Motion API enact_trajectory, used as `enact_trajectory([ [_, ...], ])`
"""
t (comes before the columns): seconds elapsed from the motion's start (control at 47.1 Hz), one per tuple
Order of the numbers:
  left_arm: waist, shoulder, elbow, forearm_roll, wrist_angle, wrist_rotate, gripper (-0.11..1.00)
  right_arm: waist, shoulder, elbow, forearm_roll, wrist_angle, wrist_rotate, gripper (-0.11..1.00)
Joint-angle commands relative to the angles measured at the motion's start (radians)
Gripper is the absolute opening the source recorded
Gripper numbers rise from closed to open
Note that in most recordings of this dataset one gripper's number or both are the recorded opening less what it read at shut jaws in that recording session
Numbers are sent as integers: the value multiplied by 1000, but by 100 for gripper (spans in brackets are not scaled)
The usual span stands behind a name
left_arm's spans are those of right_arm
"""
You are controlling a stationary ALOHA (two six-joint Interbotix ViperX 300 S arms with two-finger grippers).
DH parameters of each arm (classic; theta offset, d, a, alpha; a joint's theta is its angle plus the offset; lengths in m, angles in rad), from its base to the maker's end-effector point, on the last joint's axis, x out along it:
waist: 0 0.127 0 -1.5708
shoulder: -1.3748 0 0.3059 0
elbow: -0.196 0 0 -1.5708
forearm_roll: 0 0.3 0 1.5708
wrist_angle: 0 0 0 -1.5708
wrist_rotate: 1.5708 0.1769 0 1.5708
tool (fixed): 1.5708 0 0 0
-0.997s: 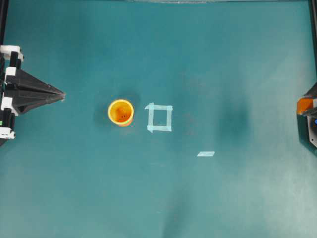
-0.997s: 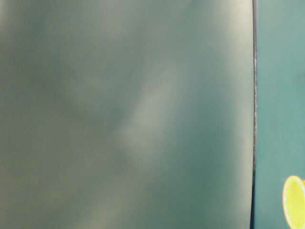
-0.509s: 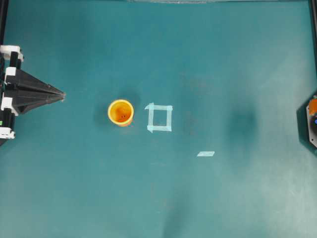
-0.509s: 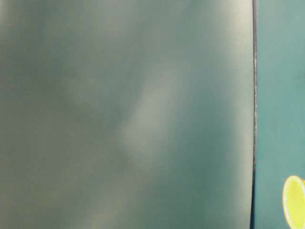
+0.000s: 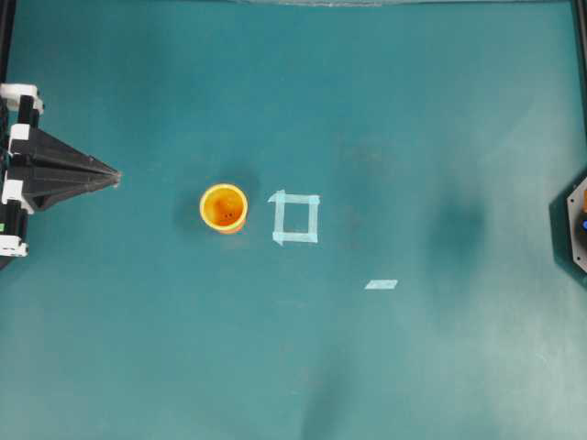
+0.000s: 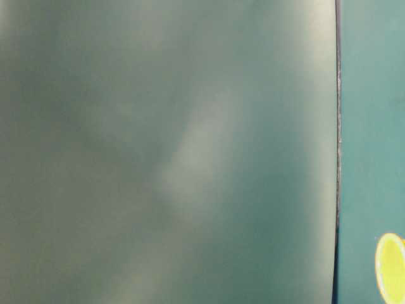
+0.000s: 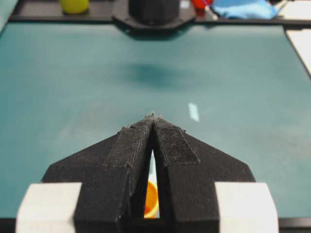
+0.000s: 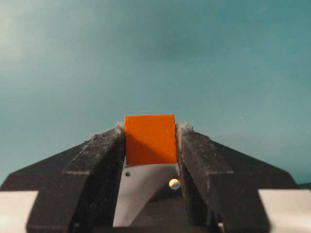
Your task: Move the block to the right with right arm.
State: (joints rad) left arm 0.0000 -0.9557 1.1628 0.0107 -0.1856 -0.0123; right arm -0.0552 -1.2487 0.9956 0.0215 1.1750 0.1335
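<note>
- Block clamped between the tips of the right claw.
- Carried out past the overhead view's right edge within the last second, well clear of cup.
- Left claw pinched closed, empty.
- Moved right but unreleased.

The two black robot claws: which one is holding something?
The right claw: a small orange cube sits squeezed between its tips. The left claw is pinched shut with nothing between its tips.
</note>
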Motion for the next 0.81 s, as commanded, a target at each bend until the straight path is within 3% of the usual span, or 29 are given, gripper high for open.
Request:
enact_trajectory([
  [0.0, 2, 8, -31, 3, -5, -2, 0, 2, 6, -12, 3, -2, 0, 45],
  [0.785, 2, 8, -31, 3, -5, -2, 0, 2, 11, -6, 3, -11, 0, 45],
])
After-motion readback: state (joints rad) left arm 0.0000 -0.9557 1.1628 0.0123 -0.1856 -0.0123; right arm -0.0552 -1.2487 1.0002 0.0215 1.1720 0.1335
